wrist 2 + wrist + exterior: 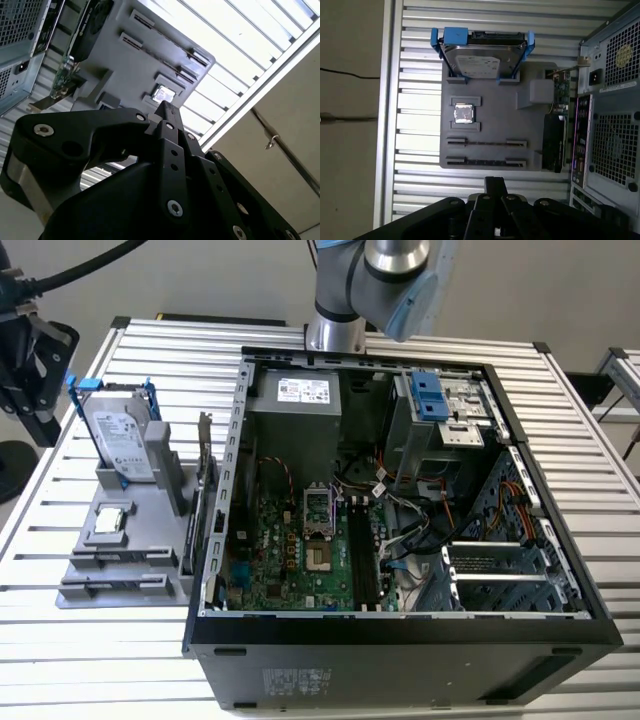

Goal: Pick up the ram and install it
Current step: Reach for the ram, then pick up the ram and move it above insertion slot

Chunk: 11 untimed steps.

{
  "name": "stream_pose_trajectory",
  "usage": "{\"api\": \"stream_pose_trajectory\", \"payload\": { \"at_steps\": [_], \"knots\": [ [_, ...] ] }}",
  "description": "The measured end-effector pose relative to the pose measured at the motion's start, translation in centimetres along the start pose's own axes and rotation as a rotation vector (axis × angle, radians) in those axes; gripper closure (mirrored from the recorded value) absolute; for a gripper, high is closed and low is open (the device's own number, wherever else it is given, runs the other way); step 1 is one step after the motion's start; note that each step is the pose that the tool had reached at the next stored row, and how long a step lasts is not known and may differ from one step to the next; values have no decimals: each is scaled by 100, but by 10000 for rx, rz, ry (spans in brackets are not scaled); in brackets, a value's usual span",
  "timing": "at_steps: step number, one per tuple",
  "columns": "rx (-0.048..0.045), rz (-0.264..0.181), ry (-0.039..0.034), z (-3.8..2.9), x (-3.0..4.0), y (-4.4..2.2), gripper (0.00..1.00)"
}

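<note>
A grey holder tray [150,540] lies on the slatted table at the exterior view's left of the open computer case [400,640]. In the tray's two slotted rails a thin dark strip stands on edge. It looks like the ram [485,162], though little of it shows. My gripper [495,184] hangs well above the table on the rail side of the tray [490,120], apart from everything. Its black fingers [167,110] meet at one tip in both wrist views, shut with nothing between them. The motherboard's long black memory slots [360,560] lie inside the case.
On the tray, a silver hard drive [477,57] stands in a blue-handled bracket and a small square processor chip [463,113] lies flat. A graphics card [555,125] stands between tray and case. Cables crowd the case interior [420,510]. A black device with a cable [30,370] hangs at the exterior view's left edge.
</note>
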State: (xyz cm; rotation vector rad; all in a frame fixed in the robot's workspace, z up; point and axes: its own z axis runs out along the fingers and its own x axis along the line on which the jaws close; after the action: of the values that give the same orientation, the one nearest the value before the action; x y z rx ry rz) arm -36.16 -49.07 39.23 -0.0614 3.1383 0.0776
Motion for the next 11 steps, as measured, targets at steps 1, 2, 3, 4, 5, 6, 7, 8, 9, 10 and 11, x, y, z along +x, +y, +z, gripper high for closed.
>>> {"api": "stream_pose_trajectory", "payload": {
  "at_steps": [1,2,3,4,5,6,7,8,9,10,11],
  "knots": [
    [0,0,4,0,-1,-8,100],
    [0,1,10,-1,-3,-16,100],
    [0,1,14,-2,-4,-24,100],
    [0,1,18,-2,-5,-33,100],
    [-1,1,21,-2,-6,-40,100],
    [-1,1,27,-3,-8,-49,100],
    [-1,1,32,-3,-10,-57,100],
    [-1,2,36,-3,-11,-64,100],
    [-1,2,40,-4,-11,-72,100],
    [-1,3,43,-4,-11,-76,100],
    [-2,4,43,-4,-12,-76,100]
  ]
}}
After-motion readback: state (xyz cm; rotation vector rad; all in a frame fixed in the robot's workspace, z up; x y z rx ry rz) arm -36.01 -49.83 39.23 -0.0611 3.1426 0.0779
